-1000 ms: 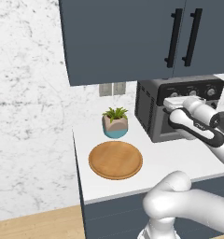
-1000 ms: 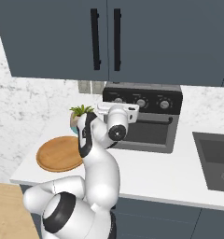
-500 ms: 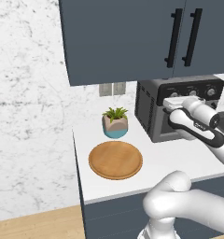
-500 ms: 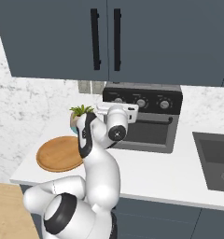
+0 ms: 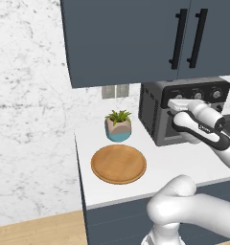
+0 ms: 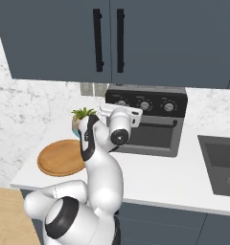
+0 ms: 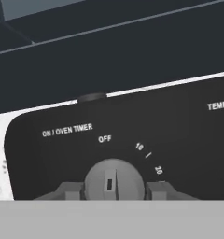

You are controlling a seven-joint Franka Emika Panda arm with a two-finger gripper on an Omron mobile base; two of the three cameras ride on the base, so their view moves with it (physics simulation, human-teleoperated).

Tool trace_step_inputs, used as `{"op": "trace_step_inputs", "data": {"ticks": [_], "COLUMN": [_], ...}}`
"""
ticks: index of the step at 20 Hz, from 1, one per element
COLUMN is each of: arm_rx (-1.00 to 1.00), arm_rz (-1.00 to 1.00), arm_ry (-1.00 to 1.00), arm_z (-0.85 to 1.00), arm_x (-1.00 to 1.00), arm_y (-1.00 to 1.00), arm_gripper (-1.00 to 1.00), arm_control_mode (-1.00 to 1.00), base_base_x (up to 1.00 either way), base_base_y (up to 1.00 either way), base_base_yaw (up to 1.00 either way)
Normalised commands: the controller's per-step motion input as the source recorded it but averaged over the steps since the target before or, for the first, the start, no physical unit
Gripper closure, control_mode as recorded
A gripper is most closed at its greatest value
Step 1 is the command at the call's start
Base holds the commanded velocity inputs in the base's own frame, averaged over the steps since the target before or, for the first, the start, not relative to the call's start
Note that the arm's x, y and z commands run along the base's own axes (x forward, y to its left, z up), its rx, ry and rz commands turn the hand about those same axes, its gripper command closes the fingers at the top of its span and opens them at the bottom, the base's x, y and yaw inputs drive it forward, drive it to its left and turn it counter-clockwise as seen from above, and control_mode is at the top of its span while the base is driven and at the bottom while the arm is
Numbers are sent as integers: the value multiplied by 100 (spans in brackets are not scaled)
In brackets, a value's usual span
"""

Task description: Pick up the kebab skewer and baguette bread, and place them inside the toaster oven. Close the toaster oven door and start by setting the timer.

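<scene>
Gripping timer knob — your gripper is sitting with one finger each side of it, closed on knob so twist can turn pointer off OFF mark. Hand is pressing up to oven top panel, leftmost of three knobs, since that one is labelled ON/OVEN TIMER. Door is looking shut, so timer step is in hand. Wooden plate is lying bare beside plant; skewer and bread probably inside oven, can't confirm.

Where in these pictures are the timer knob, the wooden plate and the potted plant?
timer knob (image 7: 114, 182), hand view, on its round face beside the slot.
wooden plate (image 5: 119, 164), left base view, on its bare middle.
potted plant (image 5: 119, 125), left base view, on its pot's upper part.
</scene>
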Motion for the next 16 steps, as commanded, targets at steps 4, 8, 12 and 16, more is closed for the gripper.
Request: {"op": "trace_step_inputs", "data": {"ticks": [4, 8, 12, 16], "arm_rx": [14, 19, 19, 19], "arm_rz": [-8, -6, -5, -5], "arm_ry": [-1, -3, -2, -2], "arm_z": [0, 0, 0, 0], "arm_x": [0, 0, 0, 0], "arm_y": [0, 0, 0, 0], "arm_gripper": [100, 100, 100, 100], "arm_control_mode": [-100, -100, -100, -100], "base_base_x": [0, 0, 0, 0], "base_base_y": [0, 0, 0, 0], "base_base_yaw": [0, 0, 0, 0]}}
